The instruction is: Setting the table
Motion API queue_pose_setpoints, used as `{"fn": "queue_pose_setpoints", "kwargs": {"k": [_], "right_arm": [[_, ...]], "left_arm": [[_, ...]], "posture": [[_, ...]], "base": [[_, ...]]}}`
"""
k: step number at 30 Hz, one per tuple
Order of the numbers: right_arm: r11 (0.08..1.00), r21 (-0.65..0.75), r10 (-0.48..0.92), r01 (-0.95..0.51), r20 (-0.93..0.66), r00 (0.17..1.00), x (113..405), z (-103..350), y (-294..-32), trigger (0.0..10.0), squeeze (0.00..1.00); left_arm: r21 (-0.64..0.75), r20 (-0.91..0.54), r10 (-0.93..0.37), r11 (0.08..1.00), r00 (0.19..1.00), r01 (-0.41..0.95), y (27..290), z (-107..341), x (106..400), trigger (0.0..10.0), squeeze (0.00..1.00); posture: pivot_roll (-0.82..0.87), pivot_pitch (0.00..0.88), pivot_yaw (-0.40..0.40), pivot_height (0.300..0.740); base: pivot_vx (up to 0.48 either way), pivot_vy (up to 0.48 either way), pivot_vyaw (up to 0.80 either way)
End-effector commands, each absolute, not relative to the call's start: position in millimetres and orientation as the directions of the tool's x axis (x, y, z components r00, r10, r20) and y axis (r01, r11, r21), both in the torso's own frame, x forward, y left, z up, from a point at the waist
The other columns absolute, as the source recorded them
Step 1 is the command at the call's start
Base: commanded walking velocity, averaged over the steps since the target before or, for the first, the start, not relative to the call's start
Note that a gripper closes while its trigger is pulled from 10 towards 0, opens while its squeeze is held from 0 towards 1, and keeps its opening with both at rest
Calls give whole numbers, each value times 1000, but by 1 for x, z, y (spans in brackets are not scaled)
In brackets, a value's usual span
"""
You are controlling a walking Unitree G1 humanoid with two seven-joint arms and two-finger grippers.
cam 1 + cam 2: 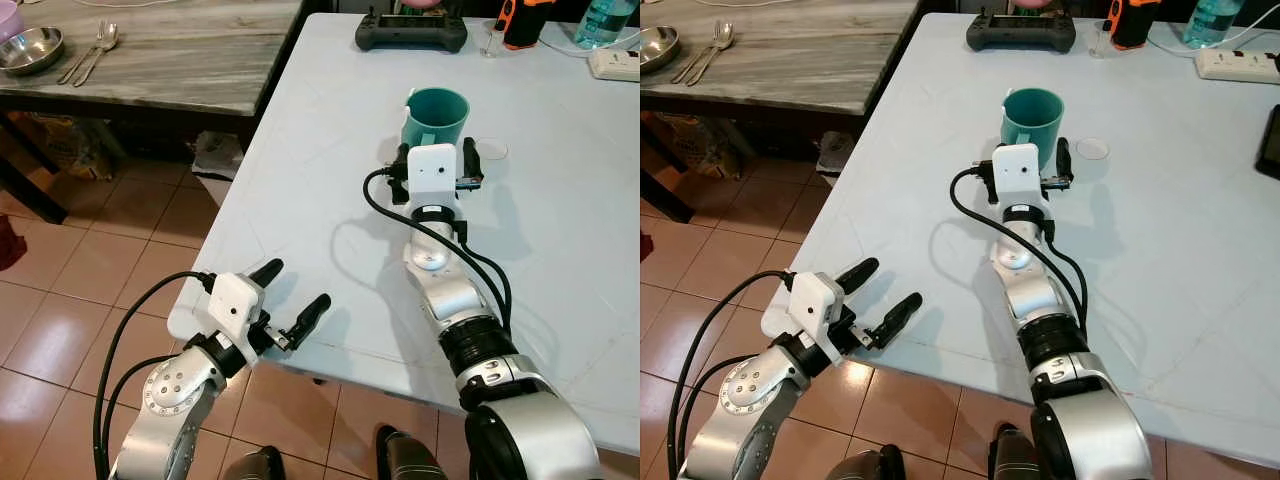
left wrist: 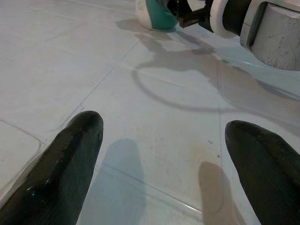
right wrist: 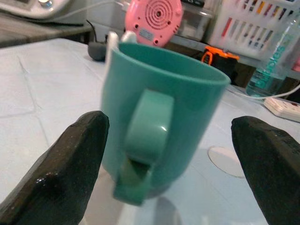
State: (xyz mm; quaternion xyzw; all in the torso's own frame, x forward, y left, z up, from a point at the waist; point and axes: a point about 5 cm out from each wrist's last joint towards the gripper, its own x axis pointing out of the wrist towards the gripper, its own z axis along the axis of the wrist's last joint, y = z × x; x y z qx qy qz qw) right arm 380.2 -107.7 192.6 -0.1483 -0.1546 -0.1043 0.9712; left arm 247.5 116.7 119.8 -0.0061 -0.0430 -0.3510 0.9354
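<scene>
Pale table (controller beyond mug)

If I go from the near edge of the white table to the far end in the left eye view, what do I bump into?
Left gripper at the near edge → right gripper, open just before the mug → teal mug → black controller at the far end.

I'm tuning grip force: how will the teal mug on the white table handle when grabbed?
The teal plastic-looking mug probably stays rigid and light. Its glossy wall may slip between the open right gripper's fingers. Upright on a flat base, it seems unlikely to roll, though a push could tip it.
</scene>
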Motion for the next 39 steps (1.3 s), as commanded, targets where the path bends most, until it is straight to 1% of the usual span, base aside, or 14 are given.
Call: {"fn": "queue_pose_setpoints", "kwargs": {"k": [1, 39], "right_arm": [[937, -255, -143, 238, 341, 929, 380, 194, -101, 0, 0], [947, -225, -151, 229, 317, 936, 382, 188, -102, 0, 0]], "left_arm": [[16, 73, -648, 761, 758, 649, 120, 118, 247, 10000, 0], [15, 76, -636, 770, 768, 637, 121, 117, 249, 10000, 0]], "posture": [[-56, 244, 88, 740], [-52, 237, 92, 740]], "base": [[0, 0, 0], [0, 0, 0]]}}
